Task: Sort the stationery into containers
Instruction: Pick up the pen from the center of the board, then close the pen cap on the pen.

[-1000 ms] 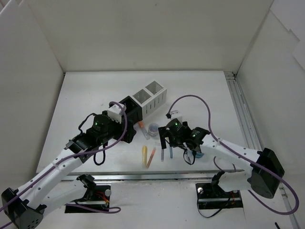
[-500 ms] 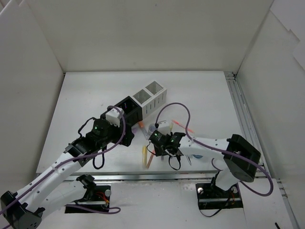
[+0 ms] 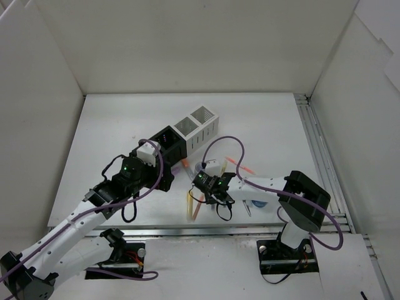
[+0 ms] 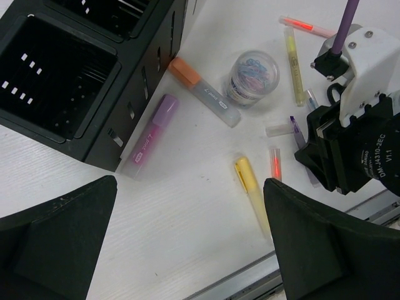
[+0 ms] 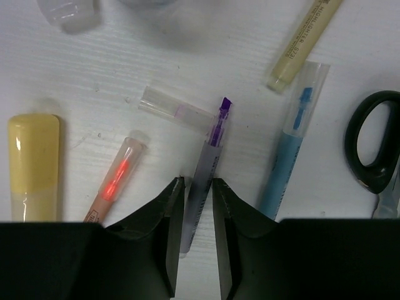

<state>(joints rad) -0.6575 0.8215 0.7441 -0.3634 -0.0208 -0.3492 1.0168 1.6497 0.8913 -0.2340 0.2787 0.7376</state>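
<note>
Starting at the right gripper, its fingers are seen drawn narrow against both sides of the barrel of a purple marker, which lies flat on the table; the marker is uncapped, pale-bodied, its violet tip bared. A clear cap lies just beside the tip. To one side an orange pen and a yellow marker are found close by; to the other a blue marker lies just beside the barrel, with black-handled scissors beyond it and a yellow highlighter above.

The left gripper is held wide apart with nothing between its fingers, above the table beside the black compartments; a pink marker rests against their wall, an orange-capped marker is angled next to it, and a tub stands touching that marker's end. The white compartments adjoin the black ones farther back.
</note>
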